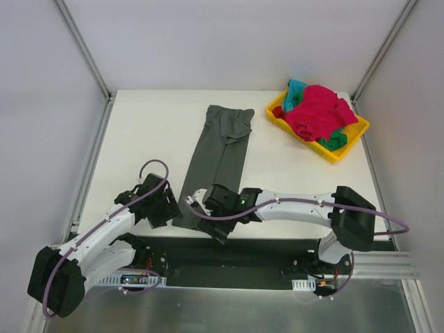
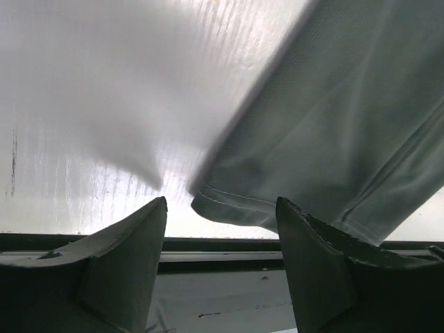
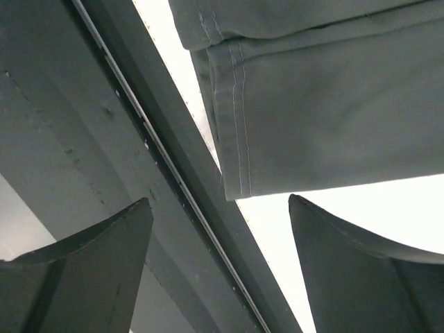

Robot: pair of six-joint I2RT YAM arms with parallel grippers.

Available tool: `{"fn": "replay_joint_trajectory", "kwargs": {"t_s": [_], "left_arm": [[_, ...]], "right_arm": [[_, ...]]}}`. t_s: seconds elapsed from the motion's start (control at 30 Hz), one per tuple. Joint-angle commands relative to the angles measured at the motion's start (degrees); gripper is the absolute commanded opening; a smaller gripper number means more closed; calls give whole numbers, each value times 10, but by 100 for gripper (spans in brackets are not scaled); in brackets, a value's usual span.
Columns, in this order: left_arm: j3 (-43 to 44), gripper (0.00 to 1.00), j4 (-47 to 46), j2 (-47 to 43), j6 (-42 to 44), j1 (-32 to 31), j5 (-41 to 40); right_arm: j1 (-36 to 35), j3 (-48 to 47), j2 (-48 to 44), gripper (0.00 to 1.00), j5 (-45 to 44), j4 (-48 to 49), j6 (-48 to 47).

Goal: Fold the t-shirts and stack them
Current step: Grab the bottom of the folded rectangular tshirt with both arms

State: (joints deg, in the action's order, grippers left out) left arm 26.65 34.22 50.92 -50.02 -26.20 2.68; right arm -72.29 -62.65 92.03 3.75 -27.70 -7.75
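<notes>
A dark olive-grey t-shirt (image 1: 220,156) lies folded into a long narrow strip down the middle of the table. Its near hem reaches the table's front edge. My left gripper (image 1: 168,210) is at the hem's left corner, jaws open and nothing between them. In the left wrist view that hem corner (image 2: 232,201) lies just beyond the open left gripper (image 2: 220,201). My right gripper (image 1: 212,220) is at the hem's right corner, also open and empty. The right wrist view has the stitched corner (image 3: 239,173) just ahead of the right gripper (image 3: 218,201). Magenta-red (image 1: 318,111), teal (image 1: 295,90) and green (image 1: 335,141) t-shirts lie heaped together.
The heaped shirts fill a yellow tray (image 1: 354,139) at the back right corner of the white table (image 1: 146,132). A dark metal rail (image 1: 229,253) runs along the table's front edge under both grippers. Metal frame posts (image 1: 83,48) stand at the back corners.
</notes>
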Motion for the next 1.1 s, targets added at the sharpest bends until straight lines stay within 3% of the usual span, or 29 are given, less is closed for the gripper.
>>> {"fn": "replay_joint_trajectory", "kwargs": {"t_s": [0.0, 0.1, 0.3, 0.5, 0.57, 0.73, 1.07], "left_arm": [[-21, 61, -8, 3, 7, 2, 30], [-27, 61, -17, 10, 5, 2, 22], [-47, 52, -85, 47, -3, 2, 69], [-54, 16, -99, 88, 2, 2, 70], [-59, 0, -100, 85, -3, 2, 73], [-86, 0, -80, 29, -21, 2, 108], [-87, 0, 42, -194, -48, 1, 129]], "right_arm": [[-13, 12, 22, 77, -26, 39, -6], [-13, 14, 37, 66, -24, 41, -16], [-13, 31, 61, 61, -23, 44, -12], [-13, 58, 63, 54, -32, 62, 4], [-14, 62, 64, 49, -29, 70, 7], [-35, 68, 55, 14, -21, 78, 11], [-77, 111, -31, 4, 41, 100, -6]]}}
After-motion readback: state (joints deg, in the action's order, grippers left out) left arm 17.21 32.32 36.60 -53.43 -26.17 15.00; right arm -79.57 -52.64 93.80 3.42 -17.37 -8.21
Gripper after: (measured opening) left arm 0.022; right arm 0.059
